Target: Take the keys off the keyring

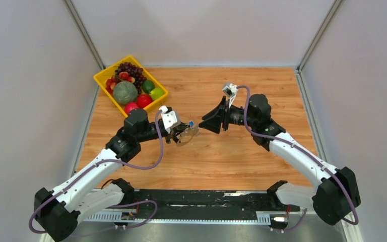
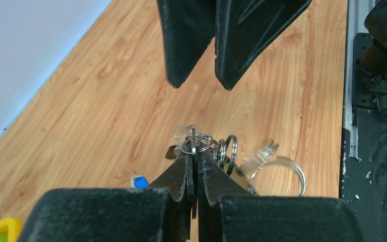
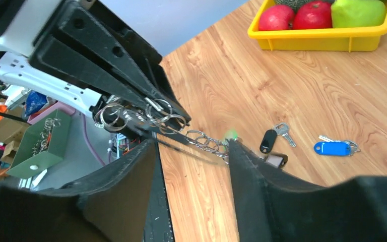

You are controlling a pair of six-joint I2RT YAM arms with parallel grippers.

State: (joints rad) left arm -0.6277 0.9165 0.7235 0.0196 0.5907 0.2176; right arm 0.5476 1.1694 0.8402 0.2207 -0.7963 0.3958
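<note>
jaws of the left gripper (image 2: 194, 151) were pressed together, pinching the keyring (image 2: 278, 159) by its cluster of small rings, above the table (image 2: 106, 101). the wide wire loop hung just right of that gripper's tips. the right gripper (image 3: 192, 143) faced the left gripper, near but not touching, its jaws spread and holding nothing. loose keys (image 3: 269, 140) and a blue tag (image 3: 332, 148) lay on the wood below the left gripper. a yellow fruit tray (image 1: 103, 80) sat well beyond it.
</note>
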